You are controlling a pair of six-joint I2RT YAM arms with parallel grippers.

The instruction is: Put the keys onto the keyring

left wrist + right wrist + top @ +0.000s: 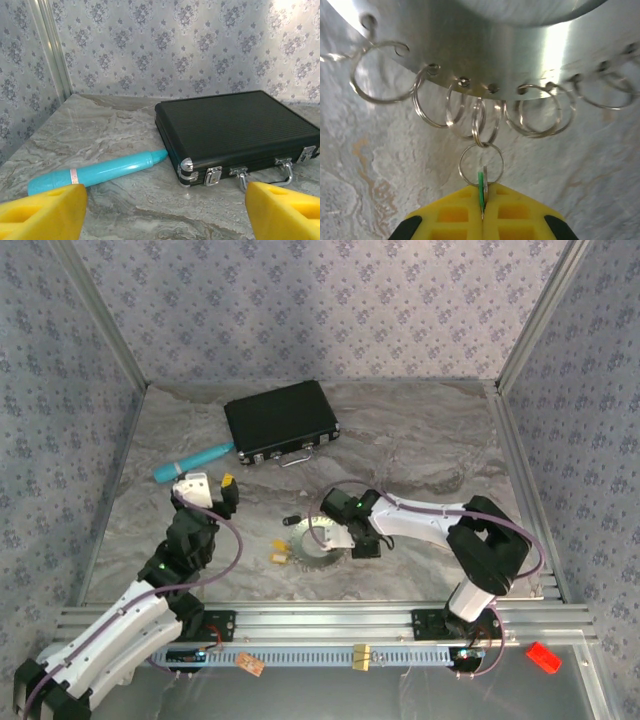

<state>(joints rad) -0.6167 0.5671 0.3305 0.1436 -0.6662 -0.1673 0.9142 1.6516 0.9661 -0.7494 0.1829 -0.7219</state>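
Note:
The keyring (312,543) is a flat grey metal ring lying on the marble table just ahead of the arm bases. In the right wrist view its rim (485,55) carries several small split rings hung from holes. My right gripper (482,210) is shut on a green key (481,187) held edge-on between the yellow pads. The key's own small ring (481,164) is linked through one of the split rings (479,122). Two yellow keys (280,554) and a black key (291,519) lie at the left edge of the keyring. My left gripper (165,212) hangs open and empty above the table.
A black case (281,421) with metal latches lies at the back centre, and a teal pen (190,463) lies beside its left corner. Patterned walls close in three sides. A red piece (543,656) and small tags (250,666) sit on the near rail.

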